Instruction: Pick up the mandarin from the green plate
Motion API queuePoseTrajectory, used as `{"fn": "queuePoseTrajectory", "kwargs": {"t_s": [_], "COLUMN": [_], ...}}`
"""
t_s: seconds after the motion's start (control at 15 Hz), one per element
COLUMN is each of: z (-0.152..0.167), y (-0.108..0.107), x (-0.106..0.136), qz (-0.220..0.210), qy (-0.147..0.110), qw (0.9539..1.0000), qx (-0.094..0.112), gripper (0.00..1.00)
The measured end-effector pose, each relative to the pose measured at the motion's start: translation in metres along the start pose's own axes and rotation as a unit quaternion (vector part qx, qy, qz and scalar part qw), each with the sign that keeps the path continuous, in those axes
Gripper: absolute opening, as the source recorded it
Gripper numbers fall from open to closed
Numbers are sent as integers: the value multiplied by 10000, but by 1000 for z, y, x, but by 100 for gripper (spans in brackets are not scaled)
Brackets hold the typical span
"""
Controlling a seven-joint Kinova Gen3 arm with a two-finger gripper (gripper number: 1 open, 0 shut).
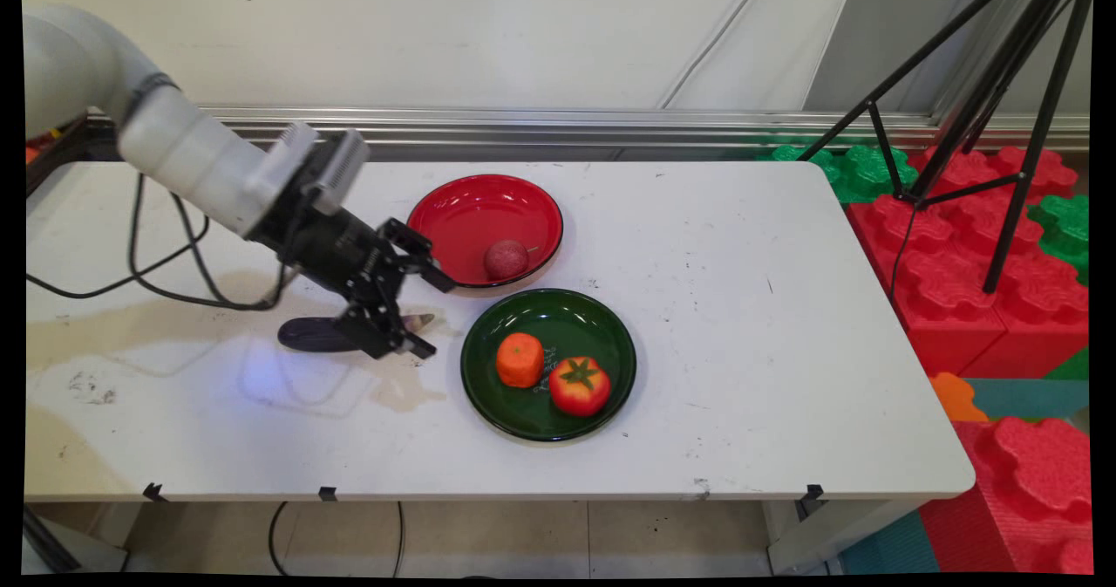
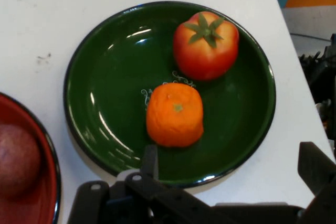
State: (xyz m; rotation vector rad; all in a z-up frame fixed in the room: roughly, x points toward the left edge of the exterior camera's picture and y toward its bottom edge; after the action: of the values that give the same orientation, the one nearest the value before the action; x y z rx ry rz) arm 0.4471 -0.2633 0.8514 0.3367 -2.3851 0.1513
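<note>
Left edge of the white table (image 1: 741,308): a wide beige shadow (image 1: 105,325) and faint dark scuffs on the surface, with black cables (image 1: 166,282) sagging from the white arm above.

Left of centre: black gripper (image 1: 433,317) held low over the table, pointing toward the right edge, jaws spread wide and holding nothing. Directly under it, a dark purple eggplant (image 1: 318,334) lying flat on the table, stem end toward the plates; lower finger in front of the stem end, contact not discernible.

Centre, toward the far edge: glossy red plate (image 1: 453,212) carrying one dark red round fruit (image 1: 506,259) at its near right side; upper finger close to this plate's near left rim.

Centre, nearer the front edge: dark green plate (image 1: 593,325), just beside the red plate, carrying an orange (image 1: 520,359) on the left and a red tomato (image 1: 580,385) with a green calyx on the right, the two close together. Hand view: both pieces seen past the open fingers, the orange nearer.

Right half of the table: bare, with small dark specks and scratches.

Behind the far edge: a metal rail (image 1: 567,120) along the base of a pale wall (image 1: 436,37).

Beyond the right edge: red foam blocks (image 1: 959,308) and green foam blocks (image 1: 863,168) stacked on the floor, with a black tripod (image 1: 1003,133) standing among them.

Below the front edge: pale floor tiles (image 1: 523,535).
</note>
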Motion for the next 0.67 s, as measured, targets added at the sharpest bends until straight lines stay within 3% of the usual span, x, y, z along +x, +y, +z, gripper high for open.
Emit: {"fn": "queuePoseTrajectory", "kwargs": {"t_s": [0.67], "z": [64], "y": [-17], "x": [6], "qz": [103], "qy": [-347], "qw": [9993], "qx": [-20], "gripper": [100]}}
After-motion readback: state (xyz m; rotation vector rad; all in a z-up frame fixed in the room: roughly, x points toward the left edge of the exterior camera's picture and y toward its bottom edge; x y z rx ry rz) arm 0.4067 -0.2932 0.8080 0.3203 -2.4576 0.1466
